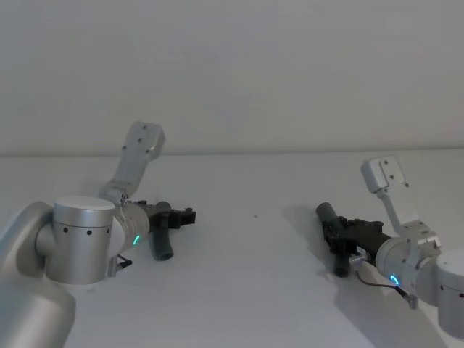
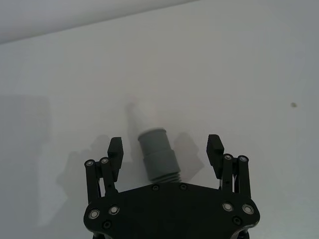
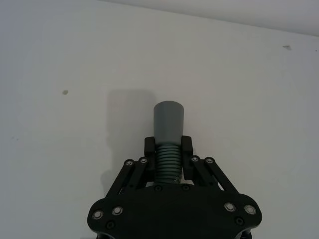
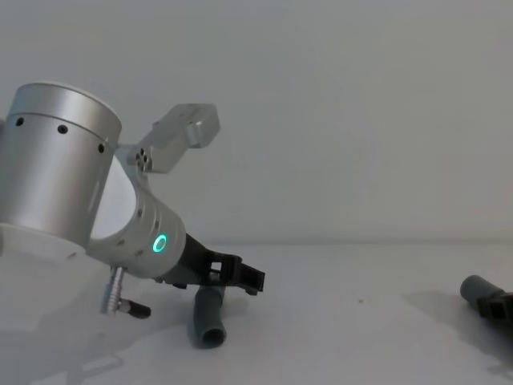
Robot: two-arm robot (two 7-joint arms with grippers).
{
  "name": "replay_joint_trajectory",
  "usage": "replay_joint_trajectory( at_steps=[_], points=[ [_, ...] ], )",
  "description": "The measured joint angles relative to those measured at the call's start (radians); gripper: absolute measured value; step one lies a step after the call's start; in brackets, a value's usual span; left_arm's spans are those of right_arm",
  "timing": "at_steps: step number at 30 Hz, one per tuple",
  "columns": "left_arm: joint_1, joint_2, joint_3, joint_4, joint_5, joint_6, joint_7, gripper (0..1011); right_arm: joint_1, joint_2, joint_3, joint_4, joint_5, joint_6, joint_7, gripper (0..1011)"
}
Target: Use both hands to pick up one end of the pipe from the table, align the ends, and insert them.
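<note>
Findings, left side: we record the left gripper (image 1: 179, 216) low over the table (image 1: 254, 297), on the robot's left. In the left wrist view its fingers (image 2: 115, 149) are spread wide. The left pipe piece (image 2: 158, 157), dark grey, sits between them and touches neither fingertip. From the chest view this piece (image 4: 208, 319) slants down from the gripper (image 4: 240, 277), with its round hollow mouth (image 4: 212, 336) at the table surface. A green ring light (image 4: 161, 243) glows on the silver arm.

Findings, right side: the right gripper (image 1: 339, 233) is well apart from the left one, on the robot's right. In the right wrist view it (image 3: 168, 144) is clamped on the ribbed section of the right pipe piece (image 3: 168, 119). The piece's smooth grey end projects beyond the fingertips. We cannot tell whether this piece (image 1: 328, 214) is clear of the table.

The two pieces are separate, their ends not joined.
</note>
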Motion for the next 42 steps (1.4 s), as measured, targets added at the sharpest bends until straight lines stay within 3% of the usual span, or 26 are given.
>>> replay_joint_trajectory(
  at_steps=[25, 31, 38, 42],
  points=[
    [0.013, -0.03, -0.017, 0.002, -0.01, 0.027, 0.006, 1003, 0.0, 0.0, 0.0, 0.0, 0.0, 0.0, 0.0, 264],
    [0.014, -0.031, -0.018, 0.002, -0.01, 0.028, 0.006, 889, 0.0, 0.0, 0.0, 0.0, 0.0, 0.0, 0.0, 264],
    [0.014, -0.033, -0.019, 0.002, -0.011, 0.029, 0.007, 688, 0.0, 0.0, 0.0, 0.0, 0.0, 0.0, 0.0, 264],
    [0.015, -0.033, -0.019, 0.002, -0.011, 0.03, 0.007, 525, 0.0, 0.0, 0.0, 0.0, 0.0, 0.0, 0.0, 264]
  ],
)
